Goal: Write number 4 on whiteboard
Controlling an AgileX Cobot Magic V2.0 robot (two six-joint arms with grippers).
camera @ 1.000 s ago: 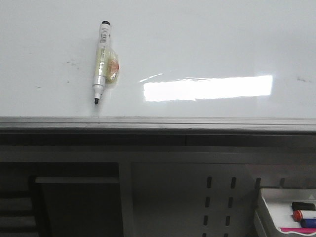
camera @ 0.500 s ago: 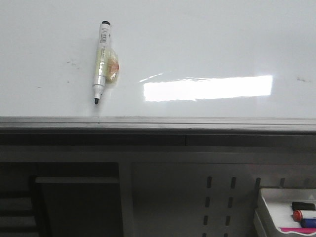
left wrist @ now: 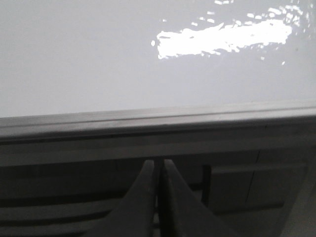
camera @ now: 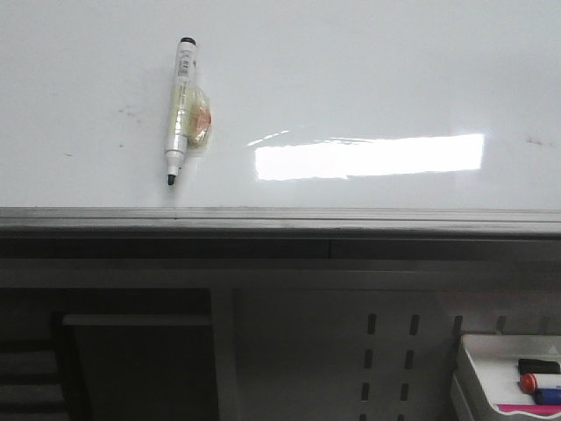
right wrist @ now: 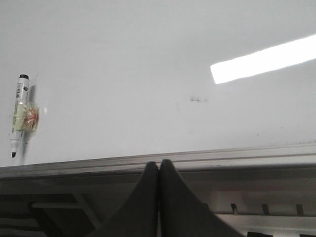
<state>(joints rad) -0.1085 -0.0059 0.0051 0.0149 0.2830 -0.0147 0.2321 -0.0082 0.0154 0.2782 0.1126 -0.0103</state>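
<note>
From the front, neither arm shows. The large glossy white whiteboard with its grey metal edge rail [camera: 368,79] carries only faint smudges and a bright glare; no stroke of the number 4 is on it. A white-barrelled black-tipped marker wrapped in clear yellowish tape [camera: 181,110] is on the board, uncapped, nib toward the rail. I judge the risk lies in the pickup: the tape bulge makes the barrel uneven, so a grasp could slip or smear ink across the board. A small white tray of coloured markers [camera: 478,368] sits well below.

At the left wrist, the left gripper [left wrist: 158,170] has its dark fingers pressed together with only a hairline gap, holding nothing, touching nothing. The rail lies just beyond its tips, the board further out; the marker is not in sight.

At the right wrist, the right gripper [right wrist: 158,170] is likewise pinched closed and empty. The marker [right wrist: 19,116] is on the board [right wrist: 148,64] beyond the rail and well apart from the tips, so it must spread before reaching.
</note>
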